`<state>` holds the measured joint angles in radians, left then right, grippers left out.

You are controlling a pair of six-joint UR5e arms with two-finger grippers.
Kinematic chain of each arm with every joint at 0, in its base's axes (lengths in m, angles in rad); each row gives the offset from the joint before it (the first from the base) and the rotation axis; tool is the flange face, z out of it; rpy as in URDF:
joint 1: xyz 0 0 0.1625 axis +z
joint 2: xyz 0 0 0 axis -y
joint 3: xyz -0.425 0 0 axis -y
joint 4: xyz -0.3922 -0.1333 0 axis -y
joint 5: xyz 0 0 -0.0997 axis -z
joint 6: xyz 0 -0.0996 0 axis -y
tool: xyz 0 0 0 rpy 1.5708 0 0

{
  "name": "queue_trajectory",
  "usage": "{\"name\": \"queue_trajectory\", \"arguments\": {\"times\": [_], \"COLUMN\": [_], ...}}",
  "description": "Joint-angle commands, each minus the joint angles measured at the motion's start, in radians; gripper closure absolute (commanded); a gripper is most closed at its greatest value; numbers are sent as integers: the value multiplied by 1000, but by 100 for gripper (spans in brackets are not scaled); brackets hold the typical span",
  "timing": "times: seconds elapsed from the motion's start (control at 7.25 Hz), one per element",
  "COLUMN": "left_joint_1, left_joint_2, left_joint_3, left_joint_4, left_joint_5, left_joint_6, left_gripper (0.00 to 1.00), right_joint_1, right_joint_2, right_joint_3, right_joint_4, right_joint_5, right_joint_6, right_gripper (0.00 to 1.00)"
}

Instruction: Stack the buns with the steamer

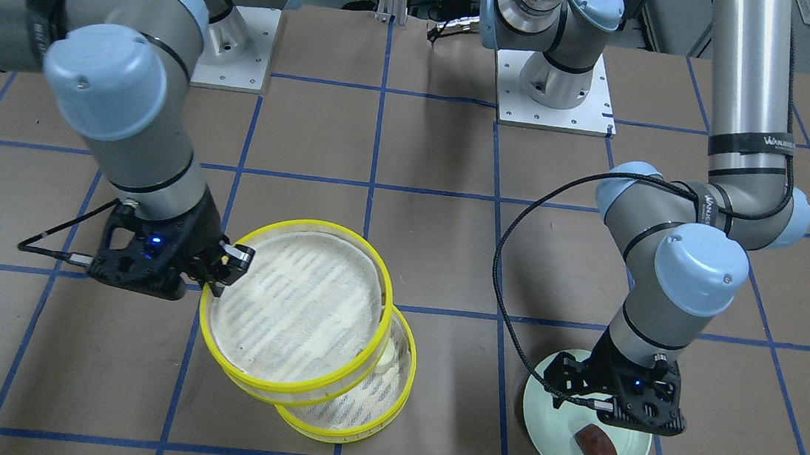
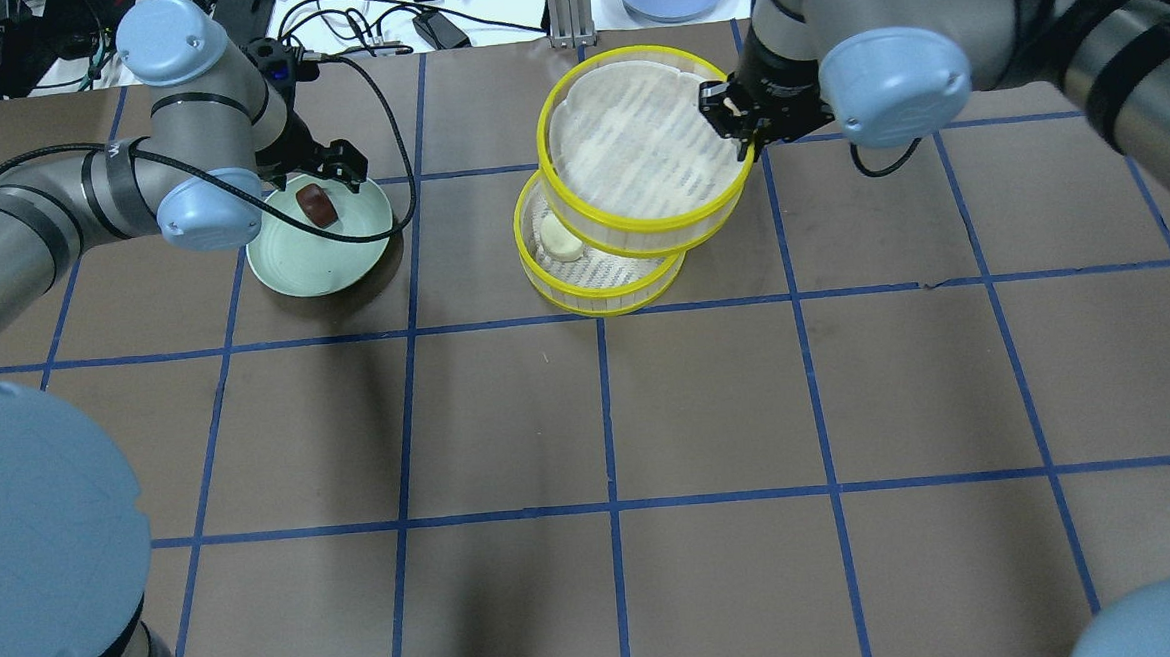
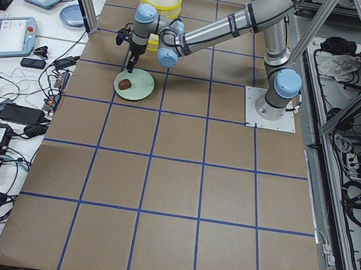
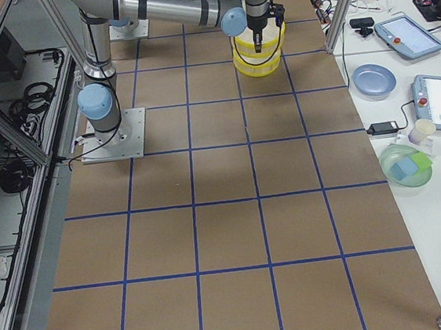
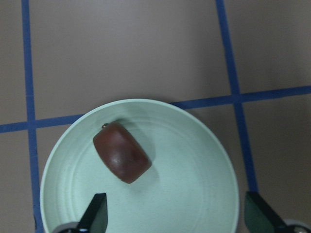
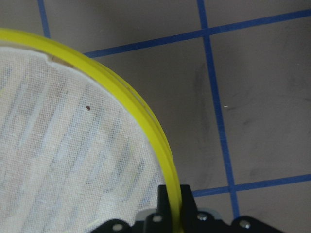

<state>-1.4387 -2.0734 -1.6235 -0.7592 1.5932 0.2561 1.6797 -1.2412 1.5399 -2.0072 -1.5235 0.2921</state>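
Bright, even overhead light; soft shadows fall on the desk (image 2: 509,413) beneath arms and trays; wrist views slightly soft, exterior views sharp, no glare

The right claw (image 6: 171,196) pinches the yellow rim of the steamer tray (image 6: 130,103).

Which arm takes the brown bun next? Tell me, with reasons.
Left. The left claw, open, hangs directly above the brown bun on the green plate. The right claw is shut on the upper steamer tray at its rim, so it is busy.
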Motion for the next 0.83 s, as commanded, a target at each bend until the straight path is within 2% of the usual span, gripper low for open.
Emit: {"name": "queue_trajectory", "arguments": {"times": [0.0, 0.14, 0.41, 0.69], "left_joint_1": [52, 87, 101, 101], "left_joint_2": [-49, -63, -108, -122], "left_joint_3": [11, 13, 25, 51], "left_joint_4": [21, 23, 47, 46], "left_joint_5": [37, 34, -82, -107], "left_joint_6": [-41, -91, -266, -395], "left_gripper": [0, 0, 0, 0], "right_joint_1": [43, 44, 58, 69], "right_joint_2": [83, 126, 132, 146], "right_joint_3": [-1, 0, 5, 5], "right_joint_4": [-51, -114, -108, -114], "right_joint_5": [-44, -50, -49, -47], "right_joint_6": [77, 106, 123, 144], "right_gripper": [89, 89, 88, 87]}}
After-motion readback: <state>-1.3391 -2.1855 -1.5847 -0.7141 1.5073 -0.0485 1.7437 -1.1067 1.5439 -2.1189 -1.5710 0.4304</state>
